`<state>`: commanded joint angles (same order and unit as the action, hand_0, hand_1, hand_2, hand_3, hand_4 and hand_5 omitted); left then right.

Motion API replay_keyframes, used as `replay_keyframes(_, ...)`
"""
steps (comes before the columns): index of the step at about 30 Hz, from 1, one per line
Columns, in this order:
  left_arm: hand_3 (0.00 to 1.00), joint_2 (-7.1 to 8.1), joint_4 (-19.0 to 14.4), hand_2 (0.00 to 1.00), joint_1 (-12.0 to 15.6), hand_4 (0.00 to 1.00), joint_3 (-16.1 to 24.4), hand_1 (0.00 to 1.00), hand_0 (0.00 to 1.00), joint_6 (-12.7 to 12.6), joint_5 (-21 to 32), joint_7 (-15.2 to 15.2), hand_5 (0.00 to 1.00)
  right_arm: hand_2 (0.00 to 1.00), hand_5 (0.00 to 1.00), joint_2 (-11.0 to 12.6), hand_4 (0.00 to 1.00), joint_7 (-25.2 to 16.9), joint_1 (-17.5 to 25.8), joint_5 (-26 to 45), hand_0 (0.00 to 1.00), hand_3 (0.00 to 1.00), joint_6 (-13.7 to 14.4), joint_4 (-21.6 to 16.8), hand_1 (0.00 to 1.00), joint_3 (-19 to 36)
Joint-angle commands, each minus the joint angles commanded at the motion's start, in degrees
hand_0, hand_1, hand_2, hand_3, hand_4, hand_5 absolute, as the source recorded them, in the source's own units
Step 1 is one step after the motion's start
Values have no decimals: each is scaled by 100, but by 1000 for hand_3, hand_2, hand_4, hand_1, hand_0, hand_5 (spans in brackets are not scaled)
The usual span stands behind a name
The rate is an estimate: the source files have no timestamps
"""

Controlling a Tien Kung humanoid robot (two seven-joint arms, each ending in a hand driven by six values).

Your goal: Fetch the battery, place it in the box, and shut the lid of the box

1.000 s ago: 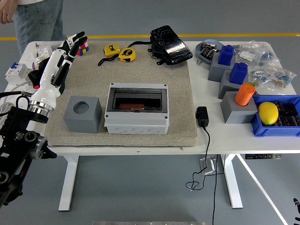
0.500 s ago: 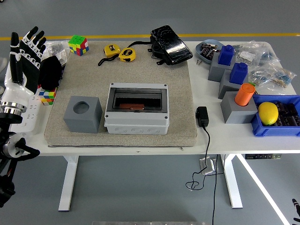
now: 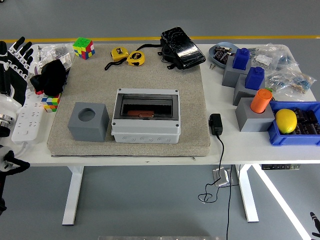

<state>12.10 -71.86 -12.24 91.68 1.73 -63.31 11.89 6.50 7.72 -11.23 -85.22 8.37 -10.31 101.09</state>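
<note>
Head view: left robot hand (image 3: 12, 62) empty, box (image 3: 145, 116) shut.

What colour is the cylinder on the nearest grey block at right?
Orange cylinder, clearest in the head view.

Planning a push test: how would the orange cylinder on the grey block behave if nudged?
The orange cylinder stands upright in a grey block's round socket, so it would probably stay upright. If laid down, its round body would likely roll. It looks rigid rather than floppy.
</note>
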Motion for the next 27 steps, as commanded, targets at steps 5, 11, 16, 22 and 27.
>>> replay_keyframes(5,906,40,-146,892,32,998,110,946,968,-281,-1125,-355,998,773,998,16,998,11,9,-17,849,802,0,0,812,-13)
replay_keyframes(11,948,-75,-317,951,91,998,531,998,998,-499,-2493,-864,985,773,998,8,998,7,24,-12,849,802,-3,0,812,-37)
replay_keyframes(16,948,-10,-472,951,109,998,591,998,998,-936,-3722,-1238,985,773,998,13,998,19,38,-47,849,802,-9,0,812,-17)
replay_keyframes(22,971,-21,-386,981,138,998,520,998,998,-1246,-4405,-730,949,773,998,22,998,3,9,-2,848,802,-4,0,812,-50)
replay_keyframes(27,905,-37,-321,912,159,998,388,952,947,-1265,-3663,-311,984,773,998,15,998,14,10,-21,848,802,-5,0,812,-38)
